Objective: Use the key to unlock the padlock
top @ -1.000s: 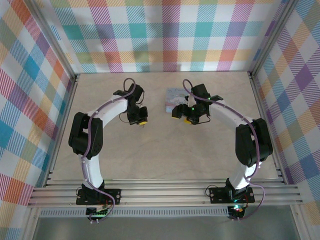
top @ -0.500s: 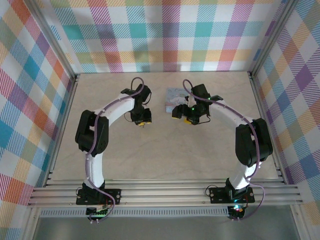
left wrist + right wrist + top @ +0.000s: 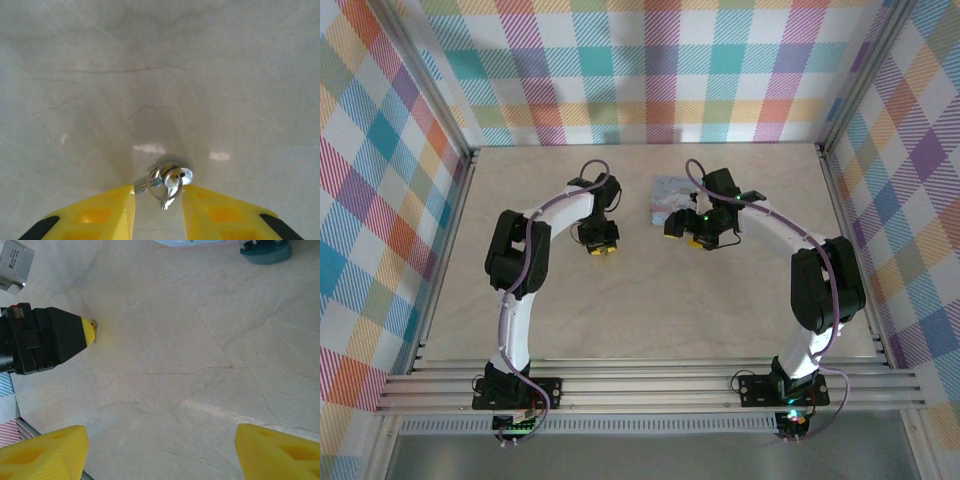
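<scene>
In the top view the two arms rise from their bases at the near edge of the table (image 3: 650, 310) and bend inward toward each other over its middle. The left gripper (image 3: 603, 246) points down at the tabletop. In its own wrist view its yellow fingers (image 3: 105, 212) stand close together with a narrow gap. The key (image 3: 170, 182) is on a small metal ring and lies loose between the very tips, on the pale marbled surface, with a soft shadow under it.

The right gripper (image 3: 682, 230) hangs just to the right of the left one, with bare table between them. Its wrist view shows its fingers (image 3: 47, 450) spread wide apart, holding nothing. Beyond them the left gripper's black body and yellow tip reach in from the left edge, with the key a small glint at the tip. Farther still, at the top edge of that view, the padlock (image 3: 265, 252) lies on the table, a dark blue-green block partly cut off by the frame. Beside it is the edge of the pale-blue tin (image 3: 669, 196), which lies toward the back of the table.
</scene>
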You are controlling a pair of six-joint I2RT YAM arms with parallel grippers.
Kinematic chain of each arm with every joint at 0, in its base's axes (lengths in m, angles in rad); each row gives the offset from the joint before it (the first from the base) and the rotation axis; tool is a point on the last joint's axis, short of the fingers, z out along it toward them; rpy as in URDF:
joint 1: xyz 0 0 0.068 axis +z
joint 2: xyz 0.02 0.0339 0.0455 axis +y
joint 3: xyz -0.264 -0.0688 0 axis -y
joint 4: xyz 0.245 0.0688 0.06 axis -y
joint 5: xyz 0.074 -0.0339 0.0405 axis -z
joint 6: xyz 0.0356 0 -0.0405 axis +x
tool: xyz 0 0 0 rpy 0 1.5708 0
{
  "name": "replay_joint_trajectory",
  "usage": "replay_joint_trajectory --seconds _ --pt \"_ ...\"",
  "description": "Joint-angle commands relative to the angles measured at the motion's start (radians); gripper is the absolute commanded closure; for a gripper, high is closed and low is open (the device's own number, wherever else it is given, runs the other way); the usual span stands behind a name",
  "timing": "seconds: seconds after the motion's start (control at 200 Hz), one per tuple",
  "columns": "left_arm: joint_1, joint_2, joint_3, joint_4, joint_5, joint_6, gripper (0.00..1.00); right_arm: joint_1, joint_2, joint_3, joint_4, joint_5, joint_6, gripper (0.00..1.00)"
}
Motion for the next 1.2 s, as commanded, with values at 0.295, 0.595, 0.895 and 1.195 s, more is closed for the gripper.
replay_joint_trajectory --seconds 0.295,0.595,0.895,1.195 --pt "0.008 0.063 0.019 0.024 0.031 0.025 0.77 -0.003 0.022 0.018 -0.041 0.004 -0.016 0.22" --pt "0.002 -0.004 -0.018 0.037 0.04 0.077 0.97 -0.002 0.03 0.022 -0.029 -0.01 -0.006 0.22" --pt "0.0 -0.126 -0.054 0.052 0.083 0.113 1.0 -0.003 0.044 0.024 0.015 -0.056 0.017 0.23" --pt "0.003 -0.154 0.007 0.03 0.074 0.113 0.86 -0.001 0.049 0.02 0.021 -0.065 0.016 0.23"
